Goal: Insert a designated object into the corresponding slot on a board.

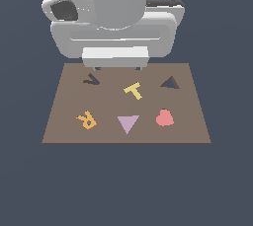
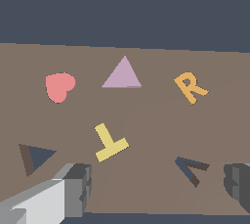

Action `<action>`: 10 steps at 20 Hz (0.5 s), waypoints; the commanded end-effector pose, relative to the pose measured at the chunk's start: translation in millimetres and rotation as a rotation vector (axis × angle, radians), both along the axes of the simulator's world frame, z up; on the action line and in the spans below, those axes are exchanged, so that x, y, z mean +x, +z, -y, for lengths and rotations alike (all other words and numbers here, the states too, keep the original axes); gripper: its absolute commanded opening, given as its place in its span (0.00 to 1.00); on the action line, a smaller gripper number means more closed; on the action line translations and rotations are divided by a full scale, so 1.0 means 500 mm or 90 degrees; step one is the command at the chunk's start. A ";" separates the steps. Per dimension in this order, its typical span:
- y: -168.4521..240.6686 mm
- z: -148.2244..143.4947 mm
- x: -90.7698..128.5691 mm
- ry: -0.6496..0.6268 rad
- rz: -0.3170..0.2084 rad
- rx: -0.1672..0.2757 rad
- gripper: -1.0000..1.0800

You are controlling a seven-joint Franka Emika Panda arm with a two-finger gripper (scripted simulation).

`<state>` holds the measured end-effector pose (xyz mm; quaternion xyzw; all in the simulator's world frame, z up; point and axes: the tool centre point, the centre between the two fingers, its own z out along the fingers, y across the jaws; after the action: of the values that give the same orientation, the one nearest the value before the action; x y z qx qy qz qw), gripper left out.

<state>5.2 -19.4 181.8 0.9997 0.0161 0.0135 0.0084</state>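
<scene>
**Q:** What carries the pieces, and what do its recesses hold?

**A:** A flat brown board (image 1: 126,102) lies on a dark blue-grey ground. Near its far edge are two recesses. The triangular slot (image 1: 170,84), towards the far corner on the exterior view's right, has dark walls and a blue-grey centre and holds nothing. The angular letter-shaped recess (image 1: 92,79), towards the far corner on the exterior view's left, is likewise unfilled.

**Q:** Where is the lilac triangle?

**A:** The triangle piece (image 1: 128,123) lies flat near the middle of the board's near edge, well apart from the slot. An orange R (image 1: 87,120) lies towards the near corner on the exterior view's left, a red-pink heart (image 1: 164,118) towards the opposite near corner. A yellow T (image 1: 133,91) sits about mid-board, between the two recesses and the near row. No piece touches another.

**Q:** What is the state of the gripper, and what room is open?

**A:** The gripper (image 2: 158,184) hangs over the far edge, fingers (image 2: 78,181) spread wide and grasping nothing; in the wrist view the letter-shaped recess lies between the fingers and the slot just outside one. Bare board surrounds each piece, and a clear margin runs along the near and side edges.
</scene>
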 end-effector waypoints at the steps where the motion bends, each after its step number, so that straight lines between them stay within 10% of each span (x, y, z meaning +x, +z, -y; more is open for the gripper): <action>1: 0.000 0.000 0.000 0.000 0.000 0.000 0.96; 10: -0.032 -0.003 0.021 0.036 -0.002 0.001 0.96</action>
<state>13.1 -18.5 170.6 0.9992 0.0370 0.0128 0.0075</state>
